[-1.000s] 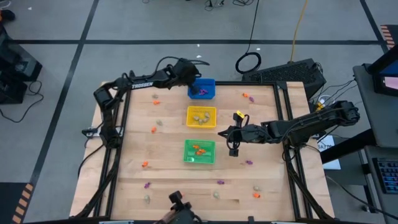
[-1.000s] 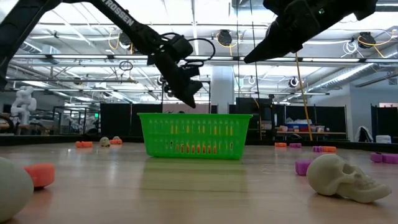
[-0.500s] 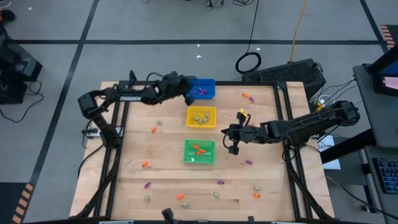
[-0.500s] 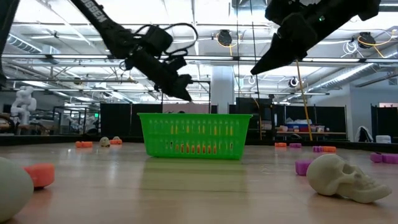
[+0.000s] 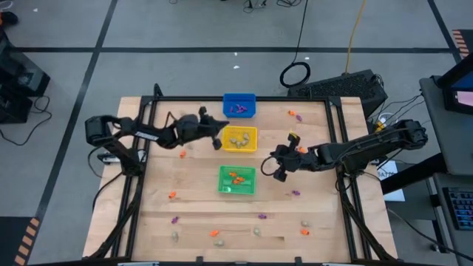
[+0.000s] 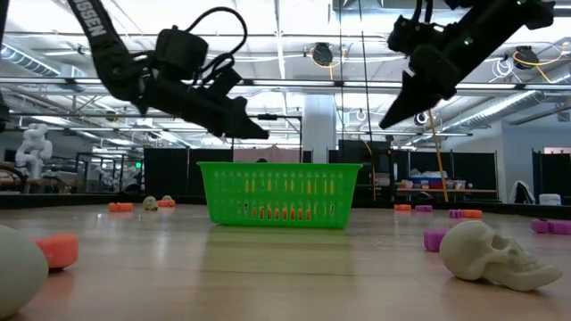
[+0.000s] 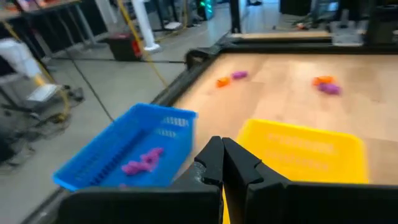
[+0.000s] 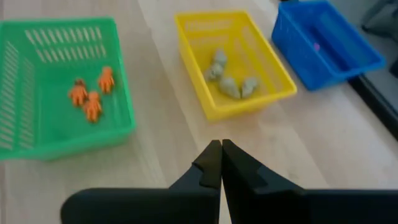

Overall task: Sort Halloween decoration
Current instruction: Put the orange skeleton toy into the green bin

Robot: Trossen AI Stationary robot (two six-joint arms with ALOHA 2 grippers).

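Left tool (image 5: 215,140), fingers pressed together & empty, hovers just beside left edge of yellow square plastic bin (image 5: 240,139) w/ pale skulls inside; blue square plastic bin (image 5: 239,105) w/ purple bits behind it. Green square plastic basket (image 5: 237,179) holds orange figures. Right tool (image 5: 279,172), also closed on nothing, hangs just right of green basket. Tiny orange, purple & pale trinkets (image 5: 215,233) lie scattered over wooden table (image 5: 325,214), many near front edge. Prob between picks; next: open a tool, drop onto a loose trinket.
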